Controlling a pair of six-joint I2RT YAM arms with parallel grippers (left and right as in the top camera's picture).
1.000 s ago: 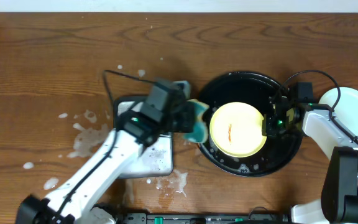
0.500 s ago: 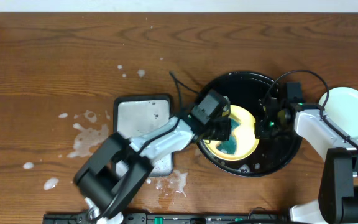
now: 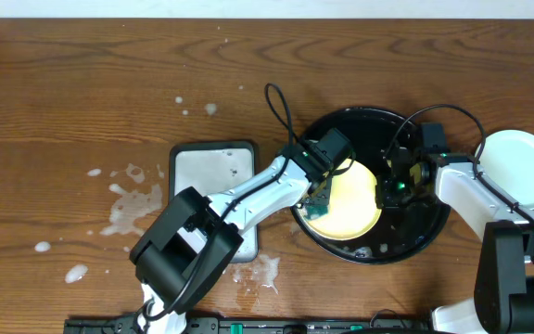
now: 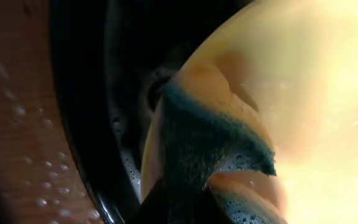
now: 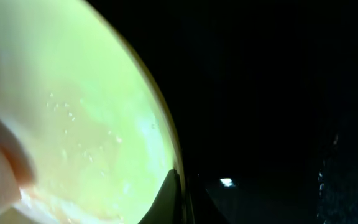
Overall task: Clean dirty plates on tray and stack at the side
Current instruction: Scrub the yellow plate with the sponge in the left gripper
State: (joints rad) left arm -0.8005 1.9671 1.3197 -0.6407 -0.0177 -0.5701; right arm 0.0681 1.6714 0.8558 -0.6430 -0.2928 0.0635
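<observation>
Since half a second ago my left gripper (image 3: 317,199) has dragged the sponge (image 4: 210,143) from the middle of the yellow plate (image 3: 355,204) out to its left edge, and the plate's centre now shows bare. The left jaws are clenched on the sponge; in the wrist view it is folded, teal face up, foam along its lower edge, pressed to the plate by the rim. The plate lies in the black tray (image 3: 425,227), a little left of centre. My right gripper (image 3: 399,188) is at the plate's right rim, jaws pinching that edge. I cannot make out any red smear on the plate. A white plate (image 3: 524,167) sits on the table (image 3: 63,93) just right of the tray. A white tray (image 3: 207,172) lies left of the black one, with suds (image 3: 133,209) spattered beyond it.
</observation>
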